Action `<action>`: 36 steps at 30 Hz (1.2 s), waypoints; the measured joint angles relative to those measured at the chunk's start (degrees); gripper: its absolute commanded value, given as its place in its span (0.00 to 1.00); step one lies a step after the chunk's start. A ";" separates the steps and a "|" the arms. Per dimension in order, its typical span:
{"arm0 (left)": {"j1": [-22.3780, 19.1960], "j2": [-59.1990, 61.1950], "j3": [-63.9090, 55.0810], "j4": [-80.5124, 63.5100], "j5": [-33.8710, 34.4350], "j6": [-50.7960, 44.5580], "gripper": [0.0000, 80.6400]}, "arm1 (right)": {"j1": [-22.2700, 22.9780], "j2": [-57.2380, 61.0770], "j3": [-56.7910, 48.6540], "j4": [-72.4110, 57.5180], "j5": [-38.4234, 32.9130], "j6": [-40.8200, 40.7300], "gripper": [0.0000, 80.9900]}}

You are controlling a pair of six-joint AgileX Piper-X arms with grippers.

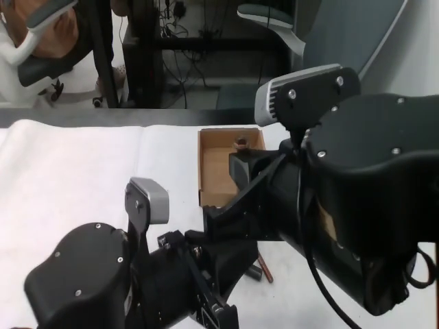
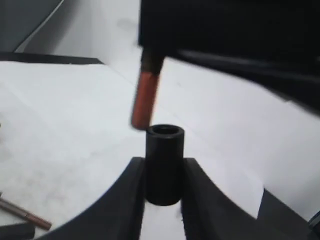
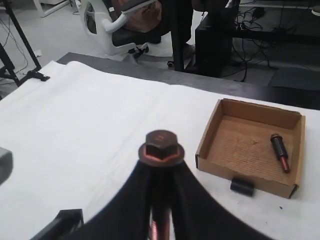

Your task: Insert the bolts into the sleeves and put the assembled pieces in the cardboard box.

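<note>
Above the bench [image 3: 75, 115] we hold the two parts of one assembly facing each other. Our left gripper [image 2: 164, 176] is clamped on a black sleeve [image 2: 165, 157], which stands upright with its open bore turned up so that a shank can drop straight in. Our right gripper [image 3: 161, 175] is closed around a bolt [image 3: 161, 149] below its hexagonal head, with the copper-coloured shank pointing down towards the sleeve. In the left wrist view the tip of the shank hangs just beside the rim of the bore, a little off to one side and tilted, not yet inside. We judge that the tip must come over the centre of the hole, and the shank straighten, before it can go down.

The cardboard box [image 3: 250, 107] sits farther along the bench, well apart from both grippers and open at the top, ready to take finished pieces.

We count three bolts: the one we hold, a loose bolt [image 2: 27, 216] lying flat on the bench near the left arm, and one inside the assembled piece [image 3: 279, 151] lying in the box. We also count four sleeves: the held one, the one on the assembled piece, a spare sleeve [image 3: 243, 186] lying just outside the box wall, and another beside the loose bolt.
</note>
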 measured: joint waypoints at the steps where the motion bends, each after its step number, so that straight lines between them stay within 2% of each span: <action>1: 0.04 0.00 0.00 1.23 -0.16 0.45 0.02 | 0.00 -0.16 0.00 0.00 0.00 -0.13 0.01; 11: 0.03 0.00 0.00 0.46 -1.68 2.25 0.02 | 0.11 -0.25 0.00 0.44 0.00 -0.21 0.01; 27: 0.03 0.00 0.00 -1.98 -1.45 -0.43 0.02 | 0.34 -0.25 0.38 2.85 -0.47 -0.11 0.01; 31: 0.03 0.00 0.34 -2.57 -1.36 -0.83 0.02 | 0.28 -0.53 1.02 2.85 -1.32 3.00 0.00; 33: 0.03 0.00 0.44 -2.43 -1.21 -1.00 0.02 | 0.28 -0.53 1.24 2.73 -2.29 3.70 0.07; 36: 0.03 0.00 0.57 -2.75 -0.87 -1.54 0.02 | 0.28 -0.53 1.36 2.96 -4.37 3.80 0.38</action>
